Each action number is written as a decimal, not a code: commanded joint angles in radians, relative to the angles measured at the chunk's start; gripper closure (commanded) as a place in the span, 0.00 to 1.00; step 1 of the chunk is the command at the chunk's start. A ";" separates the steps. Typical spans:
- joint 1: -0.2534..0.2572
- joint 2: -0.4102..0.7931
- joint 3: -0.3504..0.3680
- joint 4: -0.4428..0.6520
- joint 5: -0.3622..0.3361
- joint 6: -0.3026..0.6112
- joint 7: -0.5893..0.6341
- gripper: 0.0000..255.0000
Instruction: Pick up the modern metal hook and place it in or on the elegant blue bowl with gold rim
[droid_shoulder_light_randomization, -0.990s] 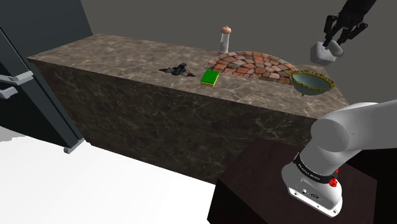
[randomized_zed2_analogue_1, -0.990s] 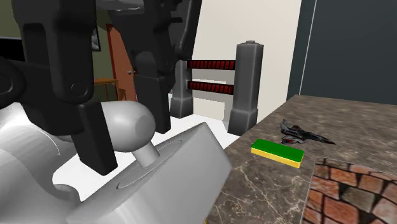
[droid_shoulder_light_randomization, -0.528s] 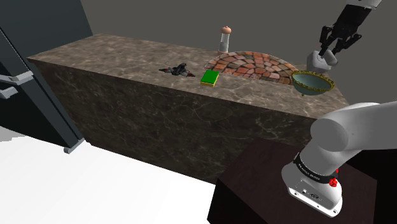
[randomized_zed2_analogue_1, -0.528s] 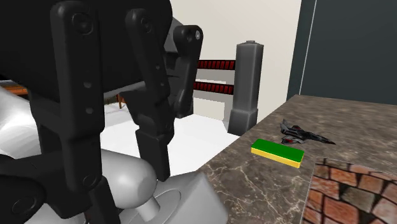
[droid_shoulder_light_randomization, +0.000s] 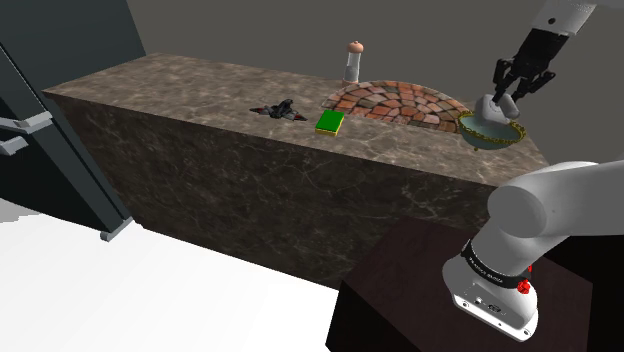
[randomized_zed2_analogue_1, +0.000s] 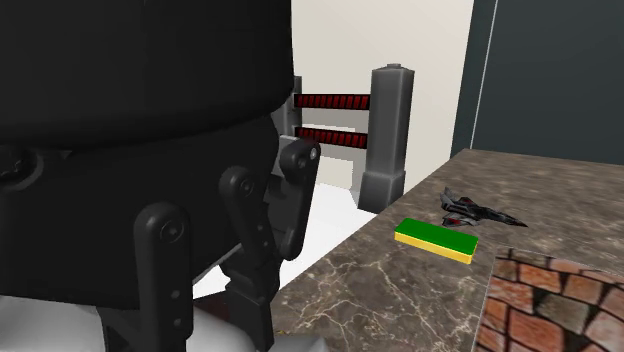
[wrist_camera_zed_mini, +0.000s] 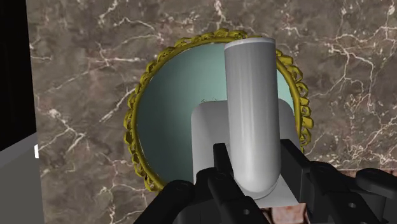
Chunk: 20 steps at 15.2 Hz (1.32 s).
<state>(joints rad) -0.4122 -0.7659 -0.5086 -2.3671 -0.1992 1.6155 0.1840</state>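
Pinching the grey hook (wrist_camera_zed_mini: 251, 108) between its jaws, the gripper (wrist_camera_zed_mini: 254, 165) hangs over the gold-rimmed teal bowl (wrist_camera_zed_mini: 167, 121); pickup looks done, release remains.

Two black fingers (wrist_camera_zed_mini: 224, 167) of the gripper (wrist_camera_zed_mini: 254, 160) clasp a smooth grey hook (wrist_camera_zed_mini: 252, 108): a rounded peg on a pale flat base. Directly beneath it sits a pale blue-green bowl (wrist_camera_zed_mini: 167, 121) with a frilled gold rim, resting on a brown veined marble counter (wrist_camera_zed_mini: 83, 76). Well apart from the bowl, the counter ends at a black area (wrist_camera_zed_mini: 13, 63).
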 joint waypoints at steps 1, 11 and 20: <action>-0.002 -0.002 -0.004 -0.015 -0.004 0.014 -0.002 1.00; -0.002 -0.002 -0.004 -0.015 -0.004 0.014 -0.002 0.00; 0.013 0.029 0.008 0.132 0.017 -0.101 -0.011 0.00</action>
<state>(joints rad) -0.3999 -0.7381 -0.5007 -2.2399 -0.1831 1.5182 0.1734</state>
